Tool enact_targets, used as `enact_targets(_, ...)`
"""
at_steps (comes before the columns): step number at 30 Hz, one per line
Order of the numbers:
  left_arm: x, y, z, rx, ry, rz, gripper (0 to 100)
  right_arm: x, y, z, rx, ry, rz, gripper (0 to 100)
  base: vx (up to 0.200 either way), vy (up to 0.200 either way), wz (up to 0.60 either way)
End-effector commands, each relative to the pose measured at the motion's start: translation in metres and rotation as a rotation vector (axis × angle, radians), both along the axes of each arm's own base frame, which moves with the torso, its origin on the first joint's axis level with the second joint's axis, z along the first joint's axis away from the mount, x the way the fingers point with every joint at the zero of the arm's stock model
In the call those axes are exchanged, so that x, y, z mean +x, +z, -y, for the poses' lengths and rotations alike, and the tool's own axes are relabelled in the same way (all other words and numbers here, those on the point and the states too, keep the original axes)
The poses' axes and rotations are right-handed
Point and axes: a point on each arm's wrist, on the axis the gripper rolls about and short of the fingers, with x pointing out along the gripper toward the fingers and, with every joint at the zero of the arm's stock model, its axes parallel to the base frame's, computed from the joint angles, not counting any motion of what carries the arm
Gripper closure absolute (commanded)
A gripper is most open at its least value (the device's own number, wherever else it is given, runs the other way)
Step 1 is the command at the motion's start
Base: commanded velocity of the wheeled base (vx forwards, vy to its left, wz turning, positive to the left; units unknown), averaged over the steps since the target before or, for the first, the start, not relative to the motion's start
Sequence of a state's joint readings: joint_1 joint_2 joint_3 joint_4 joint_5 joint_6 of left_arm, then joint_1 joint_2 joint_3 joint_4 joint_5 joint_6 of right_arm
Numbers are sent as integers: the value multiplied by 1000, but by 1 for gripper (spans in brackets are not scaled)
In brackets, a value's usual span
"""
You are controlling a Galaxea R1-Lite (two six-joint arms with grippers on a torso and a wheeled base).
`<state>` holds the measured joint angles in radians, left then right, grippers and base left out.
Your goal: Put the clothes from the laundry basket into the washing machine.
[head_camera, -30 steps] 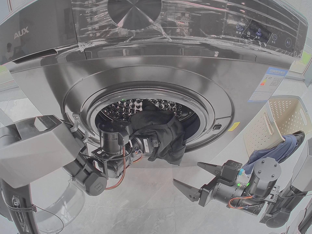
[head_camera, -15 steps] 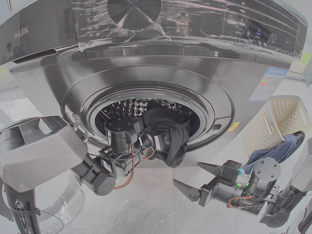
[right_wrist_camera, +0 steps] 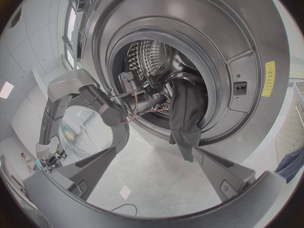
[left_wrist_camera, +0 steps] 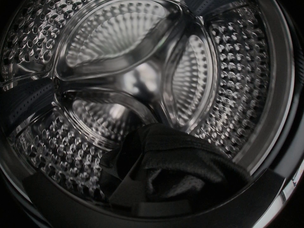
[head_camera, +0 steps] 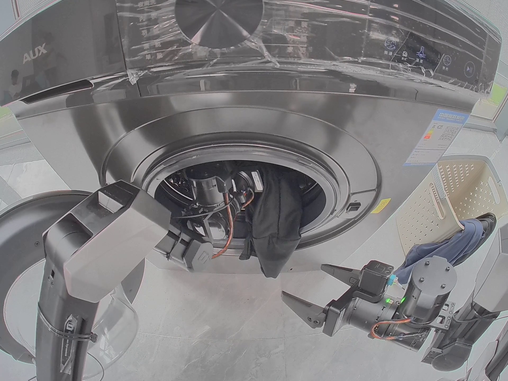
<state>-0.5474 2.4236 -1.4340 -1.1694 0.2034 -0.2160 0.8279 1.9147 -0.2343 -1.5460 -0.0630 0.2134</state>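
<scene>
**Black garment half in the drum**

My left gripper (head_camera: 259,179) is inside the opening of the washing machine (head_camera: 317,123), at the black garment (head_camera: 275,223). It has just gripped the cloth. The garment hangs over the near rim, partly inside and partly outside. My right gripper (head_camera: 304,281) is spread wide above the floor. At far right, a blue garment (head_camera: 450,250) lies over the laundry basket (head_camera: 465,186).

Glossy metal drum (left_wrist_camera: 240,79), matt black garment (head_camera: 275,218)

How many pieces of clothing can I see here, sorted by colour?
Black cloth garment hanging out of the grey steel washing machine: 1
Blue cloth garment draped over the cream perforated plastic laundry basket: 1
Total: 2
A dark patch at the basket's rim is too unclear to count.
</scene>
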Motion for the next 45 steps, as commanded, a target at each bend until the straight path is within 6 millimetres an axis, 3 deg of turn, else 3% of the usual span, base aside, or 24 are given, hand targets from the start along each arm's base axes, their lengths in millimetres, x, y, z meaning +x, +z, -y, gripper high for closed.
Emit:
enact_targets(1, 43, -12, -19, -18, 105, 24, 100, 1, -3, -1, -6, -1, -5, 0, 0, 0, 0)
enact_targets(9, 45, -7, -25, -18, 118, 26, 100, 1, -3, -1, -7, 1, -6, 0, 0, 0, 0)
enact_targets(10, 44, -9, -25, -16, 118, 20, 0, 1, -3, -1, -7, 1, -6, 0, 0, 0, 0)
enact_targets(16, 19, -7, -21, 10, 87, -31, 0, 1, -3, -1, -7, -1, -6, 0, 0, 0, 0)
enact_targets(21, -29, -8, -17, 67, 3, -96, 0, 1, -3, -1, -7, -1, -6, 0, 0, 0, 0)
enact_targets(27, -63, -5, -32, 125, -49, -136, 0, 2, -3, -1, -6, -2, -5, 0, 0, 0, 0)
enact_targets(36, -94, -15, -48, 175, -80, -170, 0, 1, -2, -1, -5, -1, -4, 0, 0, 0, 0)
enact_targets(42, -109, -22, -28, 176, -172, -157, 0, 1, -3, -1, -6, -1, -5, 0, 0, 0, 0)
enact_targets(45, -105, -37, -16, 191, -202, -175, 0, 1, -2, -1, -4, -1, -3, 0, 0, 0, 0)
